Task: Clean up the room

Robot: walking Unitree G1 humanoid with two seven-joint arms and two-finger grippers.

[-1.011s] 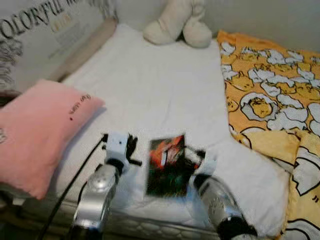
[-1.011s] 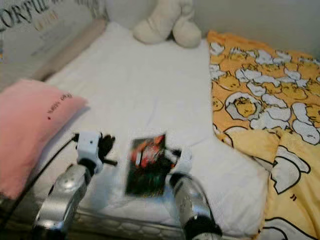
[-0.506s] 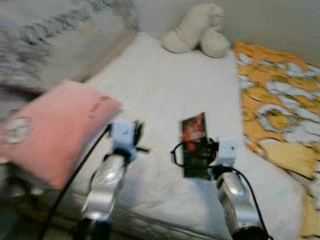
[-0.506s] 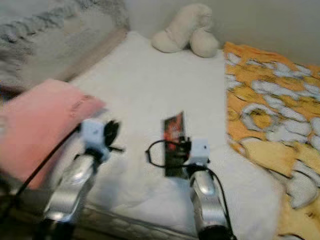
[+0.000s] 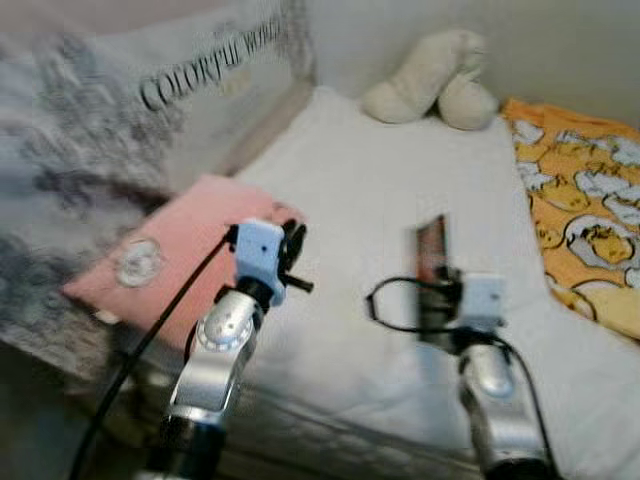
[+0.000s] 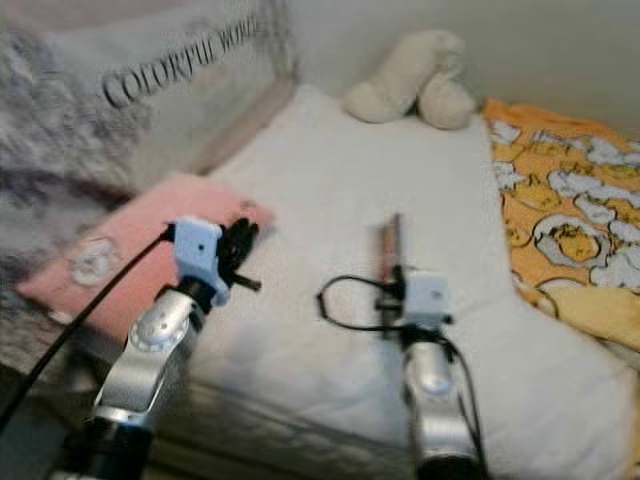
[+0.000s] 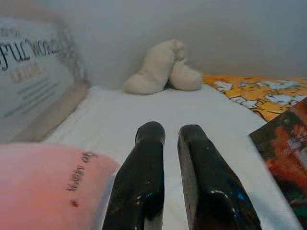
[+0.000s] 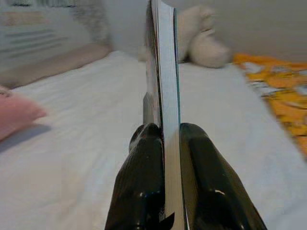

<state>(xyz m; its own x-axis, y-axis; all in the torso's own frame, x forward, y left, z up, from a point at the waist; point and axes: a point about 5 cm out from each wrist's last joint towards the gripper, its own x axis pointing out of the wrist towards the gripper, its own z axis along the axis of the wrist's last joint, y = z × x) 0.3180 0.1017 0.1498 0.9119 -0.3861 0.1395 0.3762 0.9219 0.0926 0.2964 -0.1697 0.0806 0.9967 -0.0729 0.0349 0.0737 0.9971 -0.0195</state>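
Your right gripper (image 8: 163,143) is clamped on a thin book (image 8: 163,72), one black finger on each cover, so the book stands on edge between them with its long axis upright, across the fingers. In the head views the book (image 5: 432,262) shows as a narrow upright sliver above the white mattress (image 5: 370,200), held in the air rather than lying on it. Your left gripper (image 7: 165,139) hovers to the left, near the pink pillow (image 5: 170,255), its two fingers close together with only a slim gap and nothing between them. The book is entirely the right arm's to carry; the left is well apart from it. A cream stuffed toy (image 5: 435,78) sits at the far end, and an orange patterned blanket (image 5: 580,215) lies on the right. Wherever you set the book down, you will likely need to roll the wrist first so a cover faces down.
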